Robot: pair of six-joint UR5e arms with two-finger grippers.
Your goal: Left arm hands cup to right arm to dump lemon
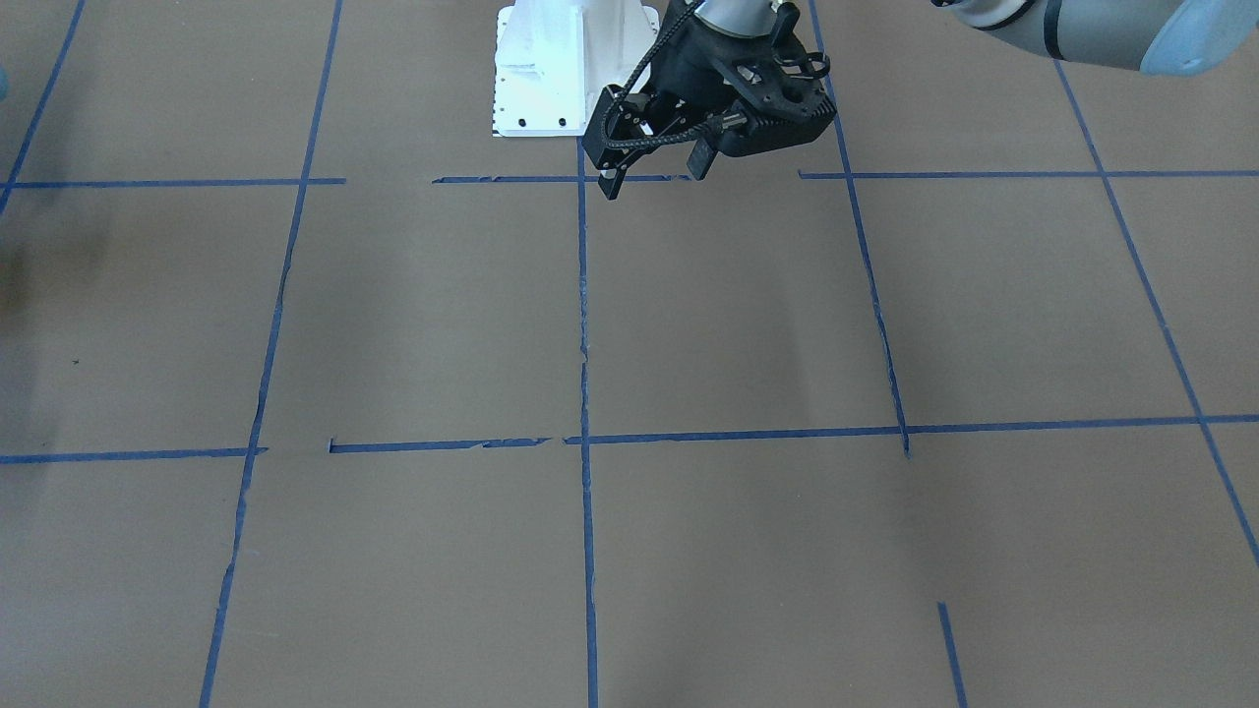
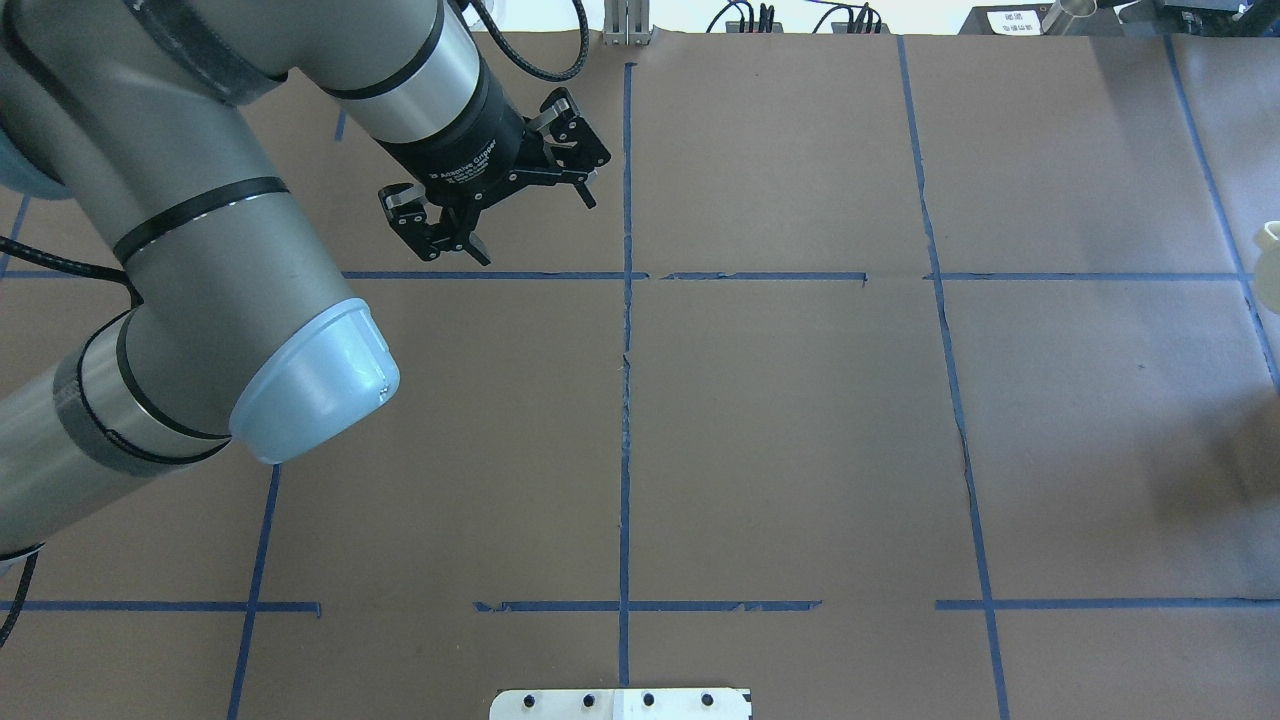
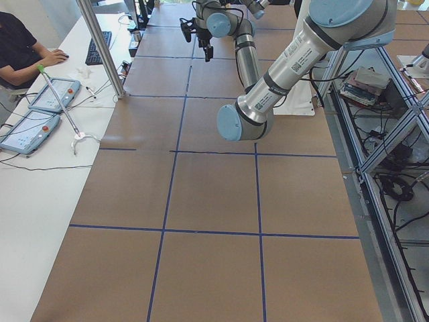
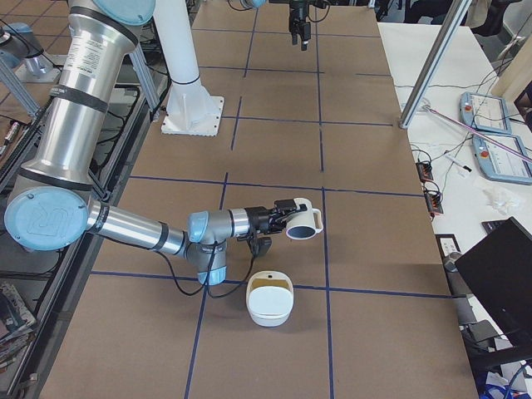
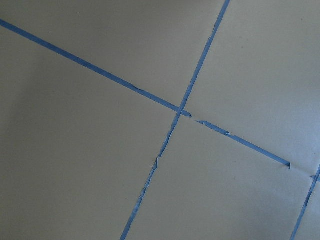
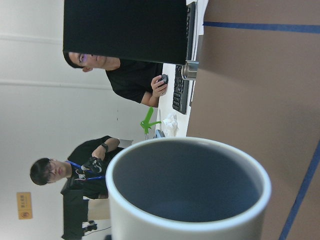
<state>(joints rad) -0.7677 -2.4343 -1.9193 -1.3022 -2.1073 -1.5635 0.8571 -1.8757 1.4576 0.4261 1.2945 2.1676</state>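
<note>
The cup (image 4: pixel 306 224) is a white mug held on its side above the table at the tip of my right arm's gripper (image 4: pixel 287 218). The exterior right view is too small to show whether that gripper is open or shut. The right wrist view shows the cup's (image 6: pixel 190 185) grey inside from close up, with nothing in it. No lemon shows clearly. A white bowl (image 4: pixel 270 314) with a yellowish inside stands on the table just below the cup. My left gripper (image 2: pixel 537 232) is open and empty above the far middle of the table, and it also shows in the front-facing view (image 1: pixel 654 182).
The white robot base (image 1: pixel 551 69) stands at the table's robot side. A metal post (image 4: pixel 432 66) and control tablets (image 4: pixel 499 145) stand at the operators' side. Operators sit there (image 3: pixel 20 47). A pale object (image 2: pixel 1270 238) is cut off by the overhead view's right edge.
</note>
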